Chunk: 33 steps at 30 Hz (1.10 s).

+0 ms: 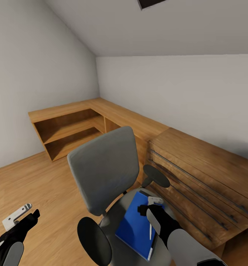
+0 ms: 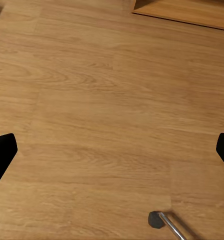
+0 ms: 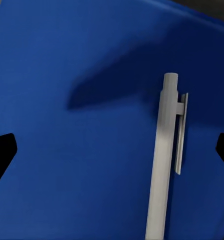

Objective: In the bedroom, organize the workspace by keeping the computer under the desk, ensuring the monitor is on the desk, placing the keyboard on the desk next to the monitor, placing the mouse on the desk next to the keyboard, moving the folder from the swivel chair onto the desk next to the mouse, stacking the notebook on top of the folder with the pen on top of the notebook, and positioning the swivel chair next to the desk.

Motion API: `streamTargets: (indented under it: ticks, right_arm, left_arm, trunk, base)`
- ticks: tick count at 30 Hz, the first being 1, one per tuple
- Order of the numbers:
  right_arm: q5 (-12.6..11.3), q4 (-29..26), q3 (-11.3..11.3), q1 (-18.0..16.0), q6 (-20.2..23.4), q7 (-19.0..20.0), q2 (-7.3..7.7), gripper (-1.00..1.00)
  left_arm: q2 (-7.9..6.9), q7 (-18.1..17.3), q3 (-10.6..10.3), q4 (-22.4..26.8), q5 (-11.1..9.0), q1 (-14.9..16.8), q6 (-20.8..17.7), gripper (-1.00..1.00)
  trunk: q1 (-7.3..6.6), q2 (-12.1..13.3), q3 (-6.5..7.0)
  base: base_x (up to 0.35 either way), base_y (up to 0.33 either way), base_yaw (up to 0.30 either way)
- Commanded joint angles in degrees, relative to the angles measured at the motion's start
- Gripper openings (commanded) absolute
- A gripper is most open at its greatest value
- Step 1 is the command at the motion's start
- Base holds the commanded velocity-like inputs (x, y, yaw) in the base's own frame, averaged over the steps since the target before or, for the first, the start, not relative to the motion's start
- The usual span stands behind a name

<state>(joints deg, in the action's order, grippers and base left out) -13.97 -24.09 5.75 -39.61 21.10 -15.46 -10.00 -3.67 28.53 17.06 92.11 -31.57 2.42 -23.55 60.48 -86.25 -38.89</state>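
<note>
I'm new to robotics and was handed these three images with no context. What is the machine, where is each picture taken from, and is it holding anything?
These are simulator renders from a two-armed wheeled robot. The large picture comes from its head camera, looking down over both arms in an attic room. The other two come from cameras at each wrist, looking along the gripper fingers.

In front stands a grey swivel chair, with a blue folder on its seat and a white pen lying on the folder. Behind are an oak dresser and oak shelves.

The right gripper hovers open over the folder and pen, holding nothing. The left gripper hangs open above the wooden floor, also empty; a chrome chair leg shows below it.
</note>
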Motion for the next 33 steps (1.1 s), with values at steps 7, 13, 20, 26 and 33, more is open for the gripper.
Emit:
streamTargets:
  ticks: [7, 13, 20, 26, 33]
  right_arm:
    - [-0.48, -0.06, 0.39, -0.03, 0.25, -0.71, 0.0, 1.0]
    - [-0.38, 0.0, 0.48, -0.03, 0.32, -0.97, 0.0, 1.0]
    - [-0.32, 0.0, 0.59, -0.03, 0.32, -2.29, 0.0, 1.0]
    - [-0.27, 0.01, 0.69, -0.03, 0.28, -3.25, 0.0, 1.0]
    - [-0.26, 0.01, 0.75, -0.03, 0.26, -3.41, 0.0, 1.0]
  left_arm:
    - [-0.02, 0.39, -0.01, 0.09, -0.51, 0.04, -0.18, 1.0]
    - [-0.02, 0.39, -0.01, 0.09, -0.51, 0.03, -0.18, 1.0]
    - [-0.02, 0.39, -0.01, 0.09, -0.51, 0.01, -0.18, 1.0]
    - [-0.02, 0.39, -0.01, 0.09, -0.51, 0.03, -0.18, 1.0]
    - [-0.02, 0.39, -0.01, 0.09, -0.51, 0.03, -0.18, 1.0]
  trunk:
    - [0.0, -0.03, -0.05]
    - [0.0, -0.03, -0.05]
    - [0.0, -0.03, -0.05]
    - [0.0, -0.03, -0.05]
    - [0.0, -0.03, -0.05]
  base:
    - [0.0, 0.0, 0.0]
    - [0.0, 0.0, 0.0]
    - [0.0, 0.0, 0.0]
    - [0.0, 0.0, 0.0]
    - [0.0, 0.0, 0.0]
